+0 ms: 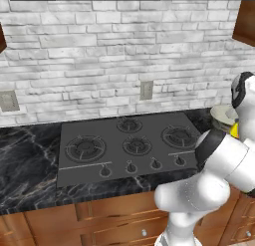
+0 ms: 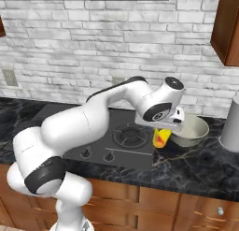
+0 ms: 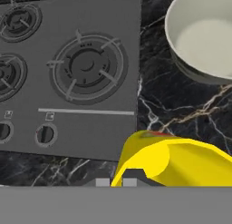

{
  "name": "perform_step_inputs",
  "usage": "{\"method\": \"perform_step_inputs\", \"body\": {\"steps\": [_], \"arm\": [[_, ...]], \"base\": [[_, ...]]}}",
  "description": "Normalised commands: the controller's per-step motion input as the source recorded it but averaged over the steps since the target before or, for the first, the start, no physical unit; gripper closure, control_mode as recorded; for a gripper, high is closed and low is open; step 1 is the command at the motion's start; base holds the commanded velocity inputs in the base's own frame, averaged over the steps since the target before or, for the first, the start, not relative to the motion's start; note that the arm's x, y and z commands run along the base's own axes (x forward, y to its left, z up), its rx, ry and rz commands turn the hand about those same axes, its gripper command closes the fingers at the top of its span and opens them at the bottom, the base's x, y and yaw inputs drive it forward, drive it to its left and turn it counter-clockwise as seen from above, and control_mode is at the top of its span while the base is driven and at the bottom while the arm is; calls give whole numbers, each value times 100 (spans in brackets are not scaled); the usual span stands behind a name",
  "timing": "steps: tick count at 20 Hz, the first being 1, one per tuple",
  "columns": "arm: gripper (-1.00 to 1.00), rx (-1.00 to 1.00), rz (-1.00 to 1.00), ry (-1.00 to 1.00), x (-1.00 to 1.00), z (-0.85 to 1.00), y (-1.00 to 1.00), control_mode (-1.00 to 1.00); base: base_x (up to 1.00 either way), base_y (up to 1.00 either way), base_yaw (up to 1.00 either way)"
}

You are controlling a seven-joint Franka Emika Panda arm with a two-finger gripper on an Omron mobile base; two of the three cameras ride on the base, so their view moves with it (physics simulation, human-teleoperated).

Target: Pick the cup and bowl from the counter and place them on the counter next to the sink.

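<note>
Gripper (image 2: 164, 127) sits right of centre in the right base view, under the white wrist, with the yellow cup (image 2: 161, 137) hanging directly below it. Jaws drawn nearly together, pinching the cup; the fingers themselves are mostly hidden by the cup and wrist. In the hand view the cup (image 3: 174, 160) lies across the bottom right of the frame, yellow with a red edge at its upper left, its wall between the fingertips. Whether the cup's base touches the counter (image 2: 196, 167) or hangs clear of it cannot be told. In the left base view the cup (image 1: 234, 130) shows as a small yellow sliver at the right edge, between the arm's forearm and elbow. Bowl (image 2: 191, 130) stands on the counter just right of the cup, at the right of the stovetop (image 2: 122, 134); touching the cup or merely beside it, cannot tell. Hand view puts the bowl (image 3: 201, 37) upper right, upright, pale inside, grey outside, apart from the cup with black marble (image 3: 181, 105) between. Left base view: bowl (image 1: 222, 115) at the right edge behind the arm. Grey cylinder (image 2: 231, 125) stands at the right edge, right of the bowl.
</note>
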Motion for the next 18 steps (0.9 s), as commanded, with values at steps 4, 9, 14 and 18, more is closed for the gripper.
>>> {"method": "perform_step_inputs", "body": {"steps": [4,9,14,18], "arm": [[100,-9,-5,-11,-42,91,100,-100],[100,-8,-10,-3,-19,47,100,-100],[100,-2,-12,0,-5,2,100,-100],[100,0,-9,-7,-13,42,100,-100]], "base": [[0,0,0],[0,0,0],[0,0,0],[0,0,0]]}}
